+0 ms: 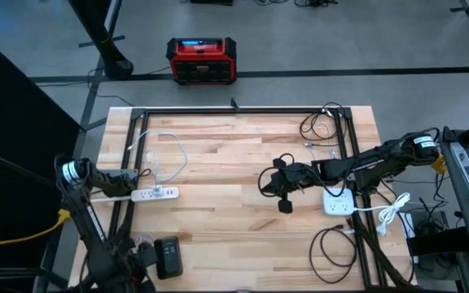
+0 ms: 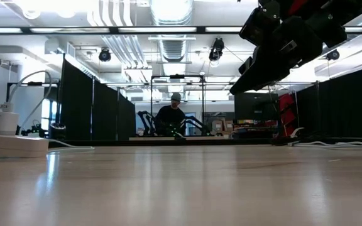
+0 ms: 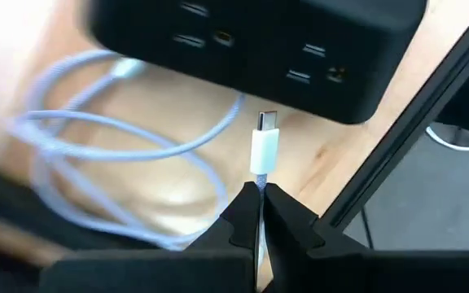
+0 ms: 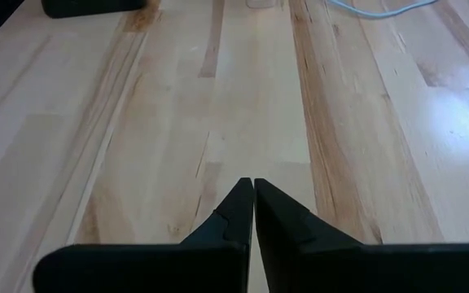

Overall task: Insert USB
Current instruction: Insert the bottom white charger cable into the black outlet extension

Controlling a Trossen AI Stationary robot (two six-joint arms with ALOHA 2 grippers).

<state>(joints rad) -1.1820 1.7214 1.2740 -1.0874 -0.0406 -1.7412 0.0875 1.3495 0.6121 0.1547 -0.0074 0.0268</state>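
Note:
My left gripper [image 3: 259, 194] hangs over the table's near left corner [image 1: 145, 254], pointing down, shut on a white USB-C cable. The cable's plug [image 3: 266, 138] juts past the fingertips toward a black hub [image 3: 251, 41] whose face shows several ports. The hub lies flat on the wood [image 1: 168, 256]. Slack loops of the white cable [image 3: 120, 138] rest on the table beside it. My right gripper [image 4: 253, 189] is shut and empty, hovering above the table's middle [image 1: 271, 183]. My left gripper pinches the white cable just behind its USB-C plug [image 3: 260, 181] between its two fingertips. The fingers come from above and lie along the cable. The plug sticks out below them in line with the fingers, clear of the hub.
A white power strip [image 1: 153, 194] with a looped white cord [image 1: 163, 155] lies at the left. A white adapter [image 1: 338, 202] and black cable coils [image 1: 332, 248] sit at the right. The black frame rails [image 1: 234, 111] border the table. A person [image 2: 175, 116] is far behind.

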